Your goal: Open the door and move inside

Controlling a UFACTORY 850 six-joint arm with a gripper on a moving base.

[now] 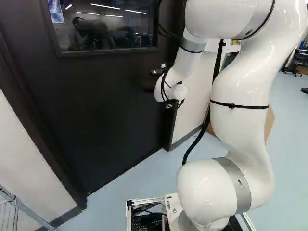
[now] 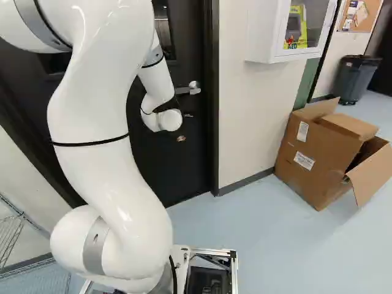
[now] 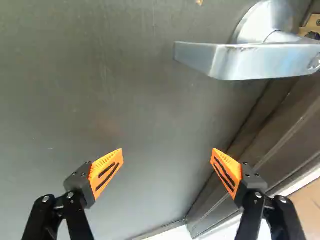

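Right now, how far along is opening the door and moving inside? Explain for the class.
Looks done: the arm is up at the door. In hand: apparently lining up; the gripper is open, not gripping the lever handle. Left: working that handle, opening the door, closed in its frame, and driving inside.

Ok so the gripper (image 3: pixel 167 156) has its fingers spread wide, orange pads (image 3: pixel 106 171) well apart in front of a dull gray door (image 3: pixel 120 100), and the silver lever handle (image 3: pixel 250 60) is ahead of them, clear of both, right by the dark door frame (image 3: pixel 280 130).
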